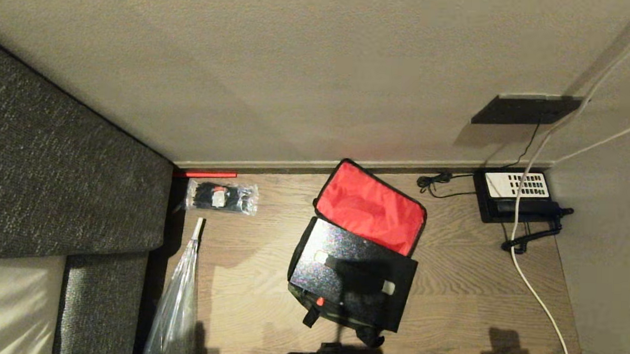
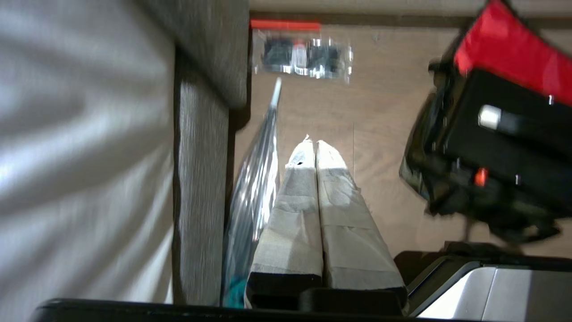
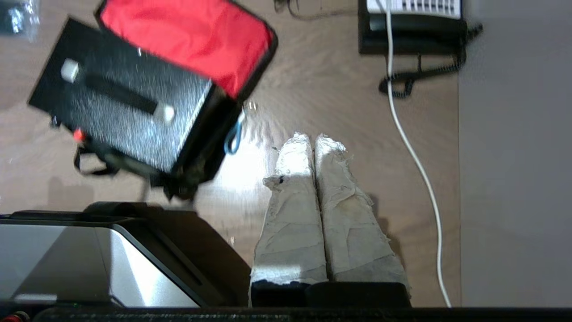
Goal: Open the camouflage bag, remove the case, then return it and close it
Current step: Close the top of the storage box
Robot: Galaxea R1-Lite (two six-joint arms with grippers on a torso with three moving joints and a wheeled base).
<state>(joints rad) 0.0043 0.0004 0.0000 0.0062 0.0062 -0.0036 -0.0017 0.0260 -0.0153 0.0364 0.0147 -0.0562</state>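
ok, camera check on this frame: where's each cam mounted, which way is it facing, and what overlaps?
Head view: on the head, facing down at the wooden floor by the wall; open camouflage bag centre, no arms visible.
Left wrist view: behind the shut left gripper, facing down; sofa beside it, bag to one side.
Right wrist view: behind the shut right gripper, facing down; bag, desk phone.
Shared: all three show the bag; head and right wrist views share the phone.

Black desk phone by wall; cable-tie packet beside grey sofa
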